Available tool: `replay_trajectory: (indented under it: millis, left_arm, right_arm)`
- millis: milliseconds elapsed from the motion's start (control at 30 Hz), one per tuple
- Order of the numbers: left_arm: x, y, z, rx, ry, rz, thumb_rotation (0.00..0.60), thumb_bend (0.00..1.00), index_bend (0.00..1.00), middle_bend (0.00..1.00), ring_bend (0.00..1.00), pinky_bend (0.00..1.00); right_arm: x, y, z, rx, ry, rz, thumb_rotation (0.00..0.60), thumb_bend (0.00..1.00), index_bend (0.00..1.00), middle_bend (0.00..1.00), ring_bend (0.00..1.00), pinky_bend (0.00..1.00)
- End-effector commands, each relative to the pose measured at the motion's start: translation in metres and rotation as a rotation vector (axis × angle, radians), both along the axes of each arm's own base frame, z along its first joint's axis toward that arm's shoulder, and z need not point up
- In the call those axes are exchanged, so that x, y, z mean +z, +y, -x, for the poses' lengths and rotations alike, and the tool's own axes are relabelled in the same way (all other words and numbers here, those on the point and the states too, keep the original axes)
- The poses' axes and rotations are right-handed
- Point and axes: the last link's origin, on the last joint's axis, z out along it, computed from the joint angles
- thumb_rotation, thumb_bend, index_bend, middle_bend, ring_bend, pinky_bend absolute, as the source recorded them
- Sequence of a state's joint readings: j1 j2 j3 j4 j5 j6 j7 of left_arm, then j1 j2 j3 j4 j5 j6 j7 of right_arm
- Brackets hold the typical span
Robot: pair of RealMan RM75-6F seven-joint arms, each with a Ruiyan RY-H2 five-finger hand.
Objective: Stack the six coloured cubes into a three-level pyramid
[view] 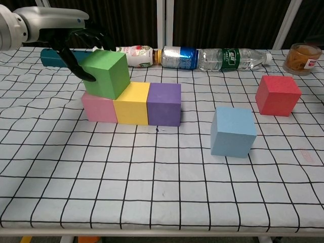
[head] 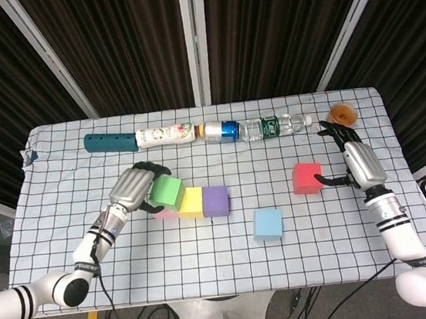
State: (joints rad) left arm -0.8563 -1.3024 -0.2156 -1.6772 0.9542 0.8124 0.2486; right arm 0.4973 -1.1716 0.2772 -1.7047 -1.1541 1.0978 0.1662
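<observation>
cubes first: the green cube is gripped in the left hand, fingers wrapped over its far and left faces, and it sits tilted over the pink cube, overlapping onto the near-left part of the yellow cube; whether it rests on them or hangs just above cannot be told. pink, yellow and the purple cube stand touching in a row, left to right, on the checked tablecloth. the light blue cube stands alone, nearer and to the right of the row. the red cube is farther right, and the right hand is at its right side in the head view, dark fingers curled toward it; whether they actually clamp the cube cannot be told, and the chest view shows none of that hand. along the far edge lie a teal tube, a white bottle, a blue can and a clear bottle end to end, with a jar of orange stuff at the far right.
</observation>
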Motion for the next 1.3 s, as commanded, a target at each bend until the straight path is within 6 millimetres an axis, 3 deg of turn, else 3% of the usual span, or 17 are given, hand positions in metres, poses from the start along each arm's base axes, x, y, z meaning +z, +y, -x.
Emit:
replay_trajectory:
  millis: [33, 333, 733, 967, 1200, 1300]
  left_arm:
    - [0.001, -0.001, -0.002, -0.013, 0.001, 0.007, 0.6, 0.1, 0.17, 0.11, 0.05, 0.17]
    - [0.012, 0.0, -0.002, -0.131, 0.036, 0.047, 0.6, 0.1, 0.16, 0.1, 0.03, 0.1]
    - [0.013, 0.015, 0.003, -0.188, 0.076, 0.088, 0.6, 0.1, 0.23, 0.12, 0.03, 0.1]
    - [0.006, 0.022, 0.002, -0.188, 0.062, 0.093, 0.6, 0.1, 0.28, 0.2, 0.06, 0.1]
    - [0.0, 0.025, 0.004, -0.189, 0.05, 0.073, 0.6, 0.1, 0.39, 0.37, 0.2, 0.09]
    - [0.003, 0.026, 0.002, -0.184, 0.042, 0.052, 0.6, 0.1, 0.44, 0.4, 0.23, 0.07]
  right_arm:
    - [0.001, 0.0, 0.0, -0.001, -0.002, 0.002, 0.6, 0.11, 0.03, 0.19, 0.01, 0.01]
    - [0.008, 0.003, 0.001, -0.004, 0.0, 0.017, 0.6, 0.11, 0.03, 0.19, 0.01, 0.01]
    - [0.008, 0.004, -0.002, -0.004, -0.002, 0.026, 0.6, 0.11, 0.03, 0.2, 0.01, 0.01]
    - [0.007, 0.005, -0.002, -0.009, -0.001, 0.027, 0.6, 0.11, 0.03, 0.2, 0.01, 0.0]
    - [0.007, 0.004, -0.001, -0.017, -0.003, 0.03, 0.6, 0.11, 0.03, 0.2, 0.01, 0.0]
    - [0.007, 0.004, -0.001, -0.018, -0.003, 0.034, 0.6, 0.11, 0.03, 0.2, 0.01, 0.0]
